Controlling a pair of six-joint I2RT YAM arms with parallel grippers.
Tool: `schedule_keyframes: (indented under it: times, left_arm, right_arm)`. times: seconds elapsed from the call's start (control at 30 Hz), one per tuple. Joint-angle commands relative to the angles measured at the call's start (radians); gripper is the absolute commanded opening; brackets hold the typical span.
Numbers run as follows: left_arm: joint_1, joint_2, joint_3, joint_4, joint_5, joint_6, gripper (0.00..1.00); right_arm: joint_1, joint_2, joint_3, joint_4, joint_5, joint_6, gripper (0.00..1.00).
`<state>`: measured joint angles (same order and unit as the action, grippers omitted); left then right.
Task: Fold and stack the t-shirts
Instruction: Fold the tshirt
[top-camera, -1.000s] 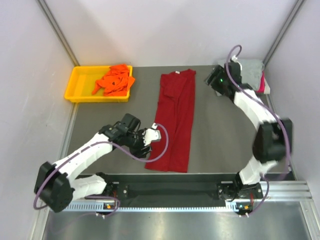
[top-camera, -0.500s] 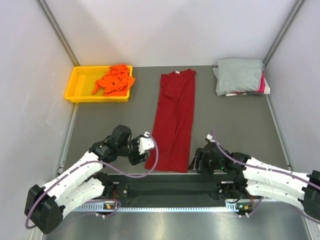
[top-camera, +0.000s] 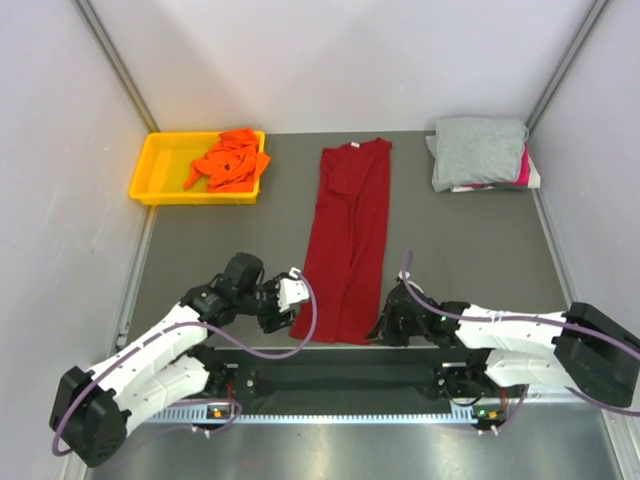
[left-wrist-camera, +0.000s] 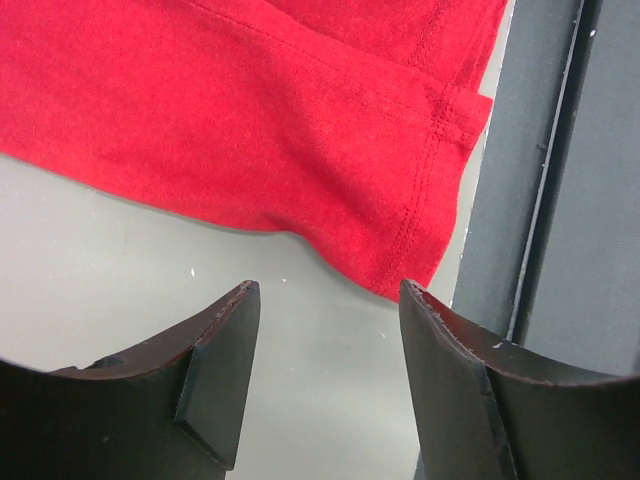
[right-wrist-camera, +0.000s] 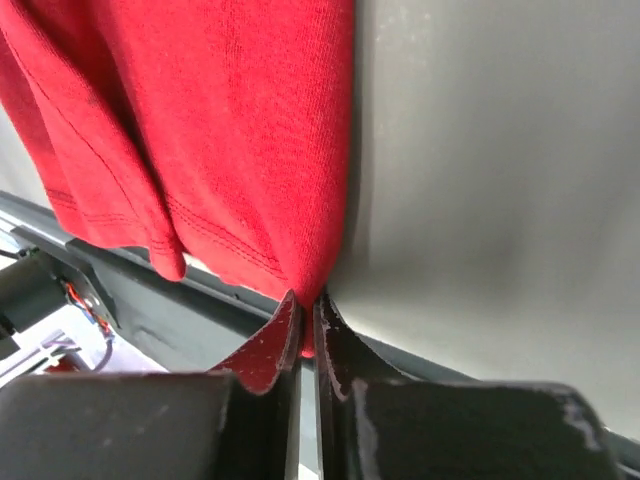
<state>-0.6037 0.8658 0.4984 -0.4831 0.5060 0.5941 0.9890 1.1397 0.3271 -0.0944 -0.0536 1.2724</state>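
The dark red t-shirt (top-camera: 349, 240) lies as a long folded strip down the middle of the table, collar at the far end. My right gripper (top-camera: 384, 326) is shut on its near right hem corner (right-wrist-camera: 300, 250), the cloth pinched between the fingertips. My left gripper (top-camera: 291, 301) stands open just left of the near left hem corner (left-wrist-camera: 420, 235), with bare table between its fingers. An orange t-shirt (top-camera: 229, 160) lies crumpled in the tray. A folded grey t-shirt (top-camera: 478, 150) rests on a pink one (top-camera: 522, 168) at the far right.
The yellow plastic tray (top-camera: 160, 170) stands at the far left corner. A dark rail (top-camera: 340, 365) runs along the table's near edge, just in front of the shirt's hem. White walls close in both sides.
The right arm swung from the grey stack at the far right down to the near edge and shut on the red shirt's hem corner. The left gripper shifted slightly nearer, staying open.
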Motion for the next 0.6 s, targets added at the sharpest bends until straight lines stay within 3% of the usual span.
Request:
schedule_keyframes:
  times: [0.0,0.1,0.27,0.57]
  left_arm:
    - [-0.002,0.016,-0.011,0.06,0.042,0.059,0.64]
    - [-0.013,0.025,-0.02,0.06,0.069,0.159,0.64]
    - [-0.128,0.042,-0.072,0.176,0.016,0.315,0.64]
    - [-0.461,0.081,-0.176,0.356,-0.165,0.455,0.65]
  right_arm:
    - [-0.03,-0.059,-0.006,-0.034,-0.003,-0.024,0.0]
    - [-0.073,-0.204,-0.046,-0.155,0.002,-0.034,0.0]
    - [-0.161,-0.428,-0.14,-0.272,-0.041,-0.056,0.0]
    - [-0.25,-0.356,-0.137,-0.242,-0.098,-0.143,0.0]
